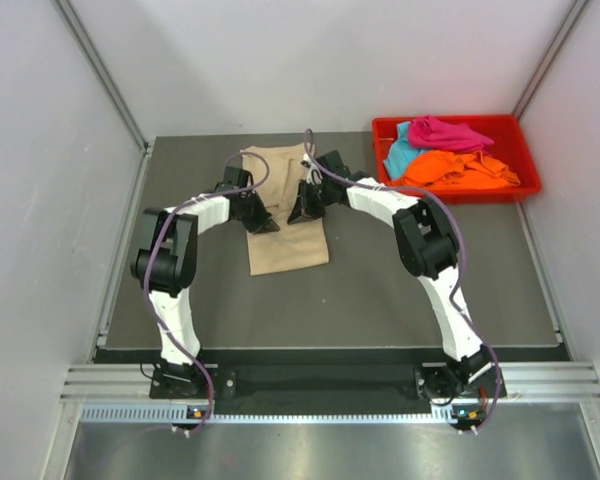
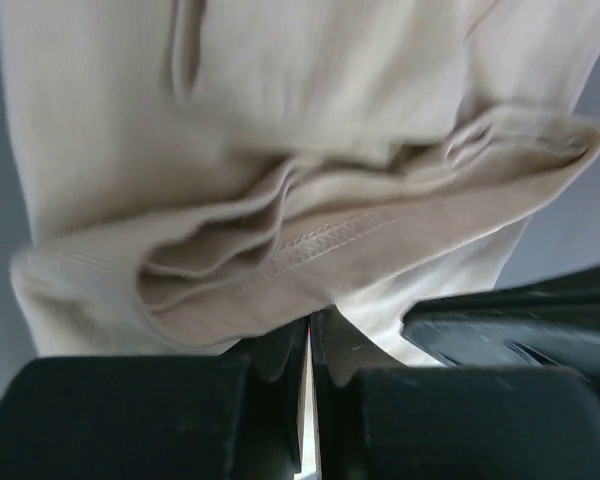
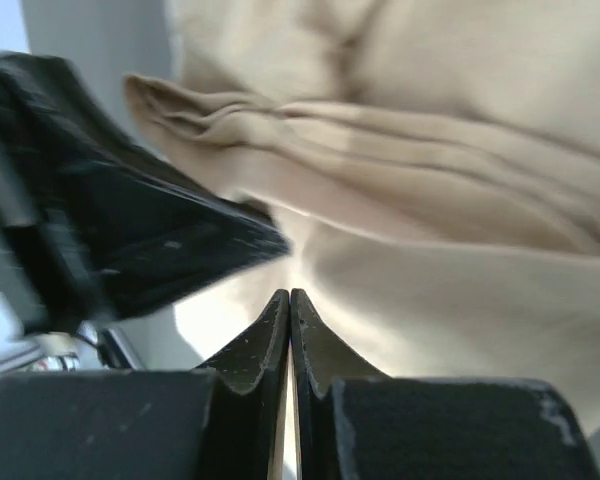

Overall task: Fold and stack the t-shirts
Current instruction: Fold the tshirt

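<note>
A beige t-shirt (image 1: 290,245) lies folded into a narrow strip in the middle of the table. My left gripper (image 1: 265,224) sits on its left edge. In the left wrist view, the left gripper (image 2: 310,325) has its jaws pressed together on a bunched fold of the beige t-shirt (image 2: 280,150). My right gripper (image 1: 300,213) is close beside it, over the strip. In the right wrist view, that gripper (image 3: 290,293) is shut, its tips meeting against the beige cloth (image 3: 460,250) with nothing seen between them.
A red tray (image 1: 500,123) at the back right holds a pink t-shirt (image 1: 445,132), a teal t-shirt (image 1: 400,155) and an orange t-shirt (image 1: 460,170) in a loose heap. The two grippers are almost touching. White walls enclose the dark table.
</note>
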Controlling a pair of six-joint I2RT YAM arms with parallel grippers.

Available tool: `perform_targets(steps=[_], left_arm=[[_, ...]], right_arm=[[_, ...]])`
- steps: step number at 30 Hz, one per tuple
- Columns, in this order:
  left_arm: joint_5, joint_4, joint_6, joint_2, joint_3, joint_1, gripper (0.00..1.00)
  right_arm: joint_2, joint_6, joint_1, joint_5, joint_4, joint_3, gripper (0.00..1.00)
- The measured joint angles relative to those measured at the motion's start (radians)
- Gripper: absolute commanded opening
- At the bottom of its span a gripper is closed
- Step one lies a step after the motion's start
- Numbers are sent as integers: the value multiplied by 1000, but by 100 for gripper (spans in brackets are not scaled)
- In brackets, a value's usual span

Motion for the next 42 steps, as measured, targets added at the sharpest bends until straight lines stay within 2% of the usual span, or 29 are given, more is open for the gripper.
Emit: perform_targets(steps=[6,15,19,23,26,28,29,30,33,35,38,42], left_arm=[[24,22,8,76,96,39,7],[118,29,34,212,275,103,7],[153,18,61,247,333,121,13],[153,-5,83,222,330,125,31],[143,-21,85,107,241,124,33],[144,-29,79,-16,144,121,28],[145,-18,77,-78,94,118,21],[148,-17,71,-130,51,115,18],[154,7,65,-253,-79,97,10],[154,24,57,-281,-163,86,7],[147,28,50,-272,-279,79,3],[136,23,52,-230,-351,83,0]], right_arm=[[57,30,-42,7,36,13,4],[167,96,-146,-2,63,164,7],[208,94,-193,-1,27,262,7],[193,39,-229,5,-62,296,13],[140,-33,-243,19,-159,270,19],[59,-76,-239,21,-207,195,25],[12,-92,-231,19,-219,145,27],[-31,-105,-221,16,-231,98,30],[-162,-134,-145,-4,-240,-40,31],[-206,-134,-81,-27,-220,-100,26],[-212,-129,18,-79,-198,-148,0],[-171,-117,84,-138,-183,-180,0]])
